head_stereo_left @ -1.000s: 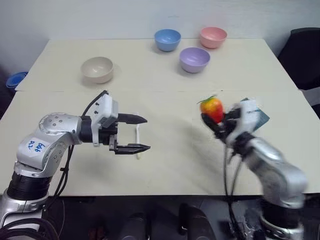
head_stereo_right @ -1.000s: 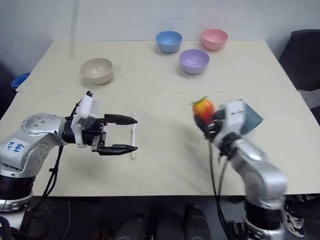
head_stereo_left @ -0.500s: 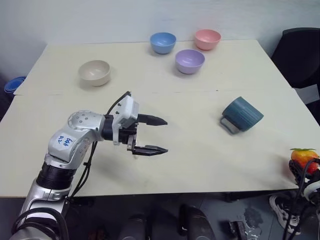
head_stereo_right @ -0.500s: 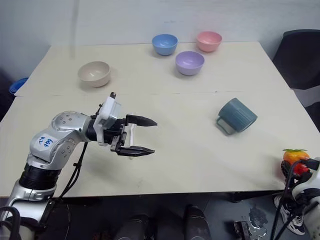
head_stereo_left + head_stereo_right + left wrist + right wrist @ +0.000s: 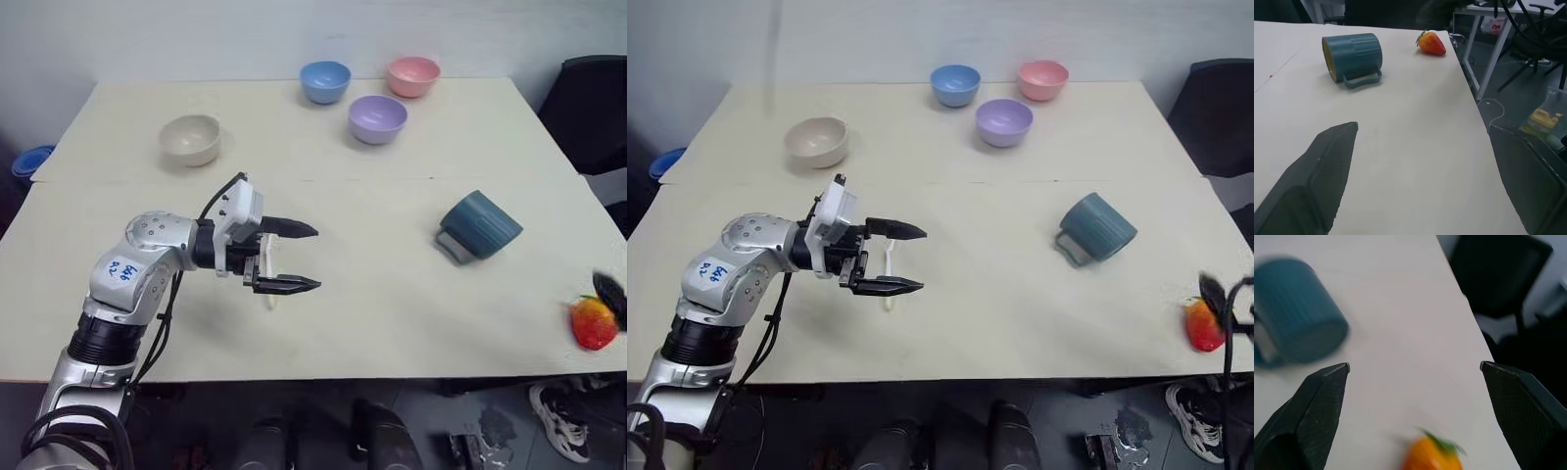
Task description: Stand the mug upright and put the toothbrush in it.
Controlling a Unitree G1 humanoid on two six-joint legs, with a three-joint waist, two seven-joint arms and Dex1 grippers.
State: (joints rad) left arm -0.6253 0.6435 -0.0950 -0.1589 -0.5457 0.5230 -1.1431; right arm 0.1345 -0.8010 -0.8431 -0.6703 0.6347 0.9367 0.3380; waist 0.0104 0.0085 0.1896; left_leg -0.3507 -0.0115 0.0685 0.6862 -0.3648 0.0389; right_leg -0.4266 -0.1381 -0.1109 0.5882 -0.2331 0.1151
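The dark slate-blue mug (image 5: 477, 225) lies on its side on the right half of the table, handle toward the table's front. In the left wrist view its yellowish mouth (image 5: 1327, 55) faces sideways. The white toothbrush (image 5: 889, 279) lies flat left of centre, partly hidden behind my left gripper (image 5: 315, 258), which hovers open just over it with its fingers pointing right. At the table's right front corner my right gripper (image 5: 1414, 365) stands wide open. Below its raised fingers a red-orange toy strawberry (image 5: 593, 321) lies on the table. The mug (image 5: 1295, 328) is farther in.
A cream bowl (image 5: 191, 138) sits at the back left. Blue (image 5: 325, 80), pink (image 5: 412, 73) and purple (image 5: 377, 117) bowls stand at the back centre. A black chair (image 5: 588, 108) stands beyond the table's right edge.
My right arm swung from over the mug to the table's right front corner with the strawberry. It opened, and the strawberry now lies on the table. The left gripper has hardly moved.
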